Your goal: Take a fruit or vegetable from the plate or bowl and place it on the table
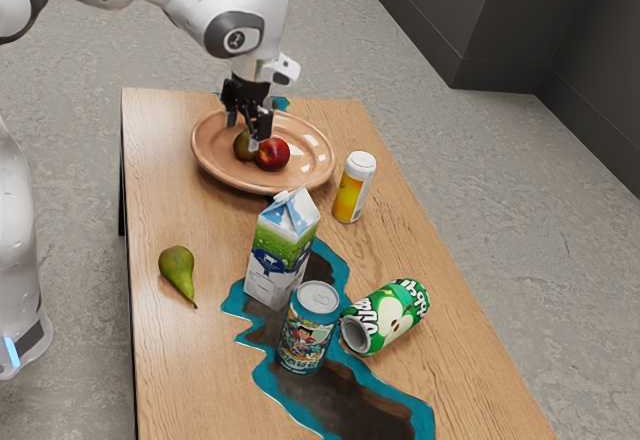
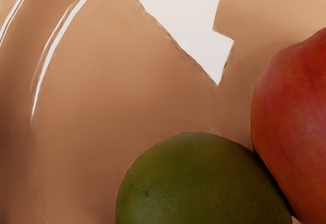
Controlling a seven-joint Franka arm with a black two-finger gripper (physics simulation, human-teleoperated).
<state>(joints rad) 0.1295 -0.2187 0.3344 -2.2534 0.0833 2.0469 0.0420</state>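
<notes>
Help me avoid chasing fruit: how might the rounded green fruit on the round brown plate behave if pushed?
The green fruit would probably roll, its sides being curved. Its smooth skin might slip when gripped. The round red fruit beside it could get nudged, though the plate, with its raised rim, may stop both.

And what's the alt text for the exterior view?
A robot gripper above a tan plate with a green fruit and red fruit. A pear, carton, upright can, tipped can and white-capped bottle share the wooden table.
</notes>
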